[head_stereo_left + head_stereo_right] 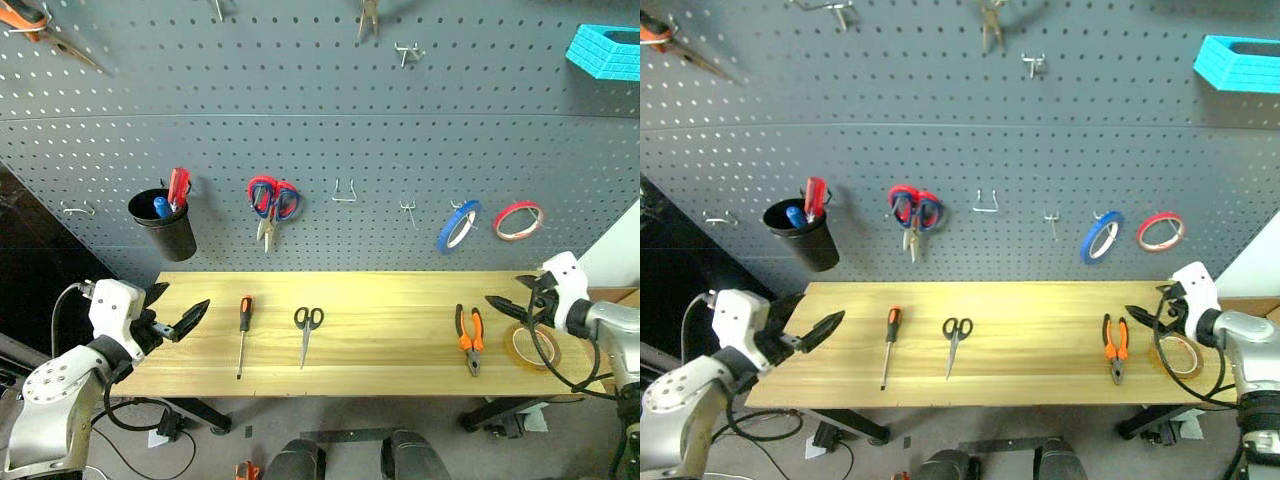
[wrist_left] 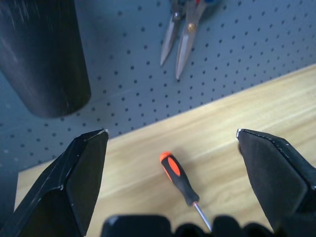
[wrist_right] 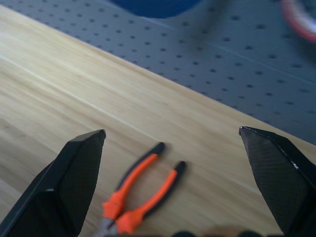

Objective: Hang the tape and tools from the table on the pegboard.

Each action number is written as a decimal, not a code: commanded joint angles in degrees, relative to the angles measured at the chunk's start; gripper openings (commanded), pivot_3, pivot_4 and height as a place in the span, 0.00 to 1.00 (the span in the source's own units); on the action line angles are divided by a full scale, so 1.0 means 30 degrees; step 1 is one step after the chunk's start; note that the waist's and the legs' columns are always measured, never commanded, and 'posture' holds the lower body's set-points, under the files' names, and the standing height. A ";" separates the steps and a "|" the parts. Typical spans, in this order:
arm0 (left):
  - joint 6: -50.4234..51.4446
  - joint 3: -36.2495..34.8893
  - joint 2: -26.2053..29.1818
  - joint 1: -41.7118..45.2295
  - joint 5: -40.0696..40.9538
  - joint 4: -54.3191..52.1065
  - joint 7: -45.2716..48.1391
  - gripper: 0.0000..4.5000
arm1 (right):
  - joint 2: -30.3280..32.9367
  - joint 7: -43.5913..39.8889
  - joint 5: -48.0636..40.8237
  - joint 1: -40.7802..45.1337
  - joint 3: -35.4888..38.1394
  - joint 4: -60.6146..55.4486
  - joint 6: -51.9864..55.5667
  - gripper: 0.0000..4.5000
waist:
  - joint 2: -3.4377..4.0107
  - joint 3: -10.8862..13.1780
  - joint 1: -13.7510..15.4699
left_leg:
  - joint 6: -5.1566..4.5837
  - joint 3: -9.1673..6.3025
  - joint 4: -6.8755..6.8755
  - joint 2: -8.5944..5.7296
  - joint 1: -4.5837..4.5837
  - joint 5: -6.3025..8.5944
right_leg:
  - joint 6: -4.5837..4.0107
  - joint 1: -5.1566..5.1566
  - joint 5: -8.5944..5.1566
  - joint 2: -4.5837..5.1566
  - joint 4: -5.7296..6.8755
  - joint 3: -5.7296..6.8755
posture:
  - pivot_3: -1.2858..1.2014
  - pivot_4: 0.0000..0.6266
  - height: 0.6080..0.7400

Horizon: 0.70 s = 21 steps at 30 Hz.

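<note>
On the light wooden table (image 1: 390,315) lie, from left to right, an orange-and-black screwdriver (image 1: 243,328), small black-handled scissors (image 1: 306,330), orange-and-black pliers (image 1: 470,338) and a yellow-tan ring of tape (image 1: 532,347). The dark pegboard (image 1: 350,120) rises behind them. My left gripper (image 1: 183,300) hovers open at the table's left end, pointing toward the screwdriver (image 2: 177,180). My right gripper (image 1: 505,290) hovers open at the right end, just above the tape and facing the pliers (image 3: 140,190). Neither holds anything.
On the pegboard hang a black cup (image 1: 165,225) with a red-handled screwdriver, red-and-blue scissors (image 1: 272,205), a blue roll (image 1: 458,225), a red roll (image 1: 518,220) and a cyan basket (image 1: 605,50). Bare hooks (image 1: 344,192) (image 1: 408,212) stand between them.
</note>
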<state>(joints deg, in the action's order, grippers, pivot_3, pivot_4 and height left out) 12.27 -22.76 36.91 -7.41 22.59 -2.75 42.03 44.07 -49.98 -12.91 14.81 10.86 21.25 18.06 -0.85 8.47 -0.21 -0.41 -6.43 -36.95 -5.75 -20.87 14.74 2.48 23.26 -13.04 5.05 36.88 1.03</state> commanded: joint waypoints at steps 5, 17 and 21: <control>0.0396 0.0110 0.0264 0.0205 0.0574 -0.1293 0.0627 0.99 | 0.0281 0.0129 -0.0560 -0.0458 0.0570 -0.1367 0.0757 1.00 | -0.0054 0.0385 0.0022 | 0.0002 0.0020 0.0000 0.0027 -0.0019 0.0021 | -0.0005 0.0026 0.0000 -0.0017 -0.0009 -0.0012 | 0.51 0.29 1.00; 0.0938 0.9837 -0.2511 0.2230 -0.2307 -0.2262 0.2363 0.99 | 0.0815 0.1979 0.0815 -0.2581 -0.0701 -0.3338 0.5154 1.00 | -0.0034 0.1346 0.0030 | -0.0053 0.0112 -0.0018 0.0041 -0.0104 0.0086 | -0.0024 0.0096 -0.0010 -0.0011 -0.0057 -0.0065 | 0.48 0.40 1.00; 0.0738 1.2433 -0.4580 0.3983 -0.3496 -0.0530 0.2075 0.99 | 0.0344 0.2485 0.0720 -0.2535 -0.0851 -0.3490 0.6311 1.00 | -0.0081 0.1492 -0.0131 | -0.0054 0.0140 -0.0024 0.0054 -0.0127 0.0088 | 0.0003 0.0116 0.0006 -0.0015 -0.0070 -0.0067 | 0.46 0.42 1.00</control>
<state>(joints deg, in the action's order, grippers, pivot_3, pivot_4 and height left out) 15.61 12.07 24.25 3.55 13.65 -5.35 48.68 45.36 -43.18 -10.26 7.27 7.78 11.98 35.73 -1.09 12.94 -0.60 -0.58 -5.98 -37.02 -5.59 -21.25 15.01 2.49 23.61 -13.02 5.01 36.67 0.82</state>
